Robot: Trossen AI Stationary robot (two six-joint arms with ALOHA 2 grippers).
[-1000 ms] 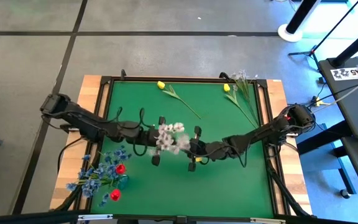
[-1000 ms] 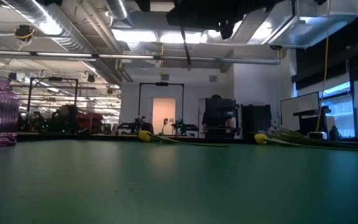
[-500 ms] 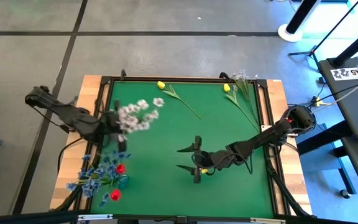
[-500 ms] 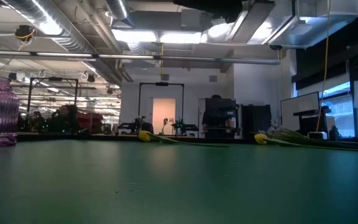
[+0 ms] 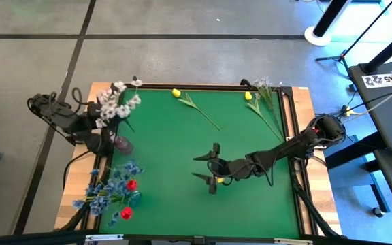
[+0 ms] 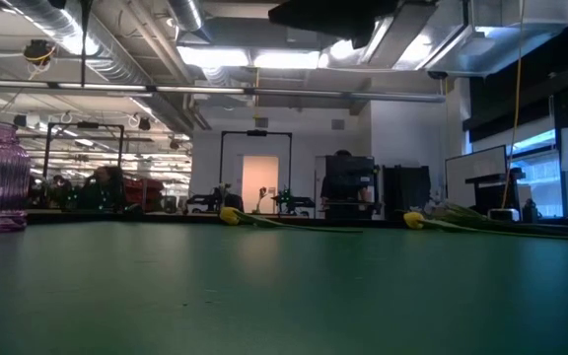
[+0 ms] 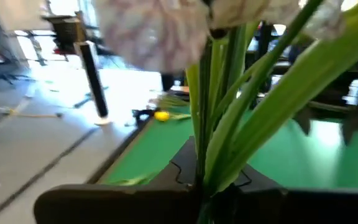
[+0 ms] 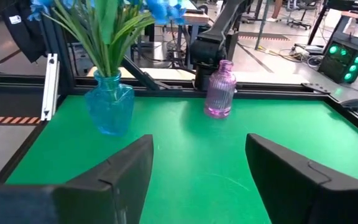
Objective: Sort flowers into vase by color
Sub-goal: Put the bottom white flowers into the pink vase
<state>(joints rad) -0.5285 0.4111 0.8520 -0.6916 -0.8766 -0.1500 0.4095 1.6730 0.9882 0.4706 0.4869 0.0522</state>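
The left gripper (image 5: 99, 133) is clenched on the green stems of a white blossom cluster (image 5: 116, 102), holding it above the table's left edge, close to the purple vase (image 5: 123, 144). The right gripper (image 5: 205, 166) hangs over the middle of the green table (image 5: 175, 197) with its fingers spread wide and nothing between them. A blue vase (image 5: 134, 199) near the front left corner holds blue blossoms (image 5: 107, 190). Two yellow tulips (image 5: 176, 92) lie along the far edge, well apart from both grippers.
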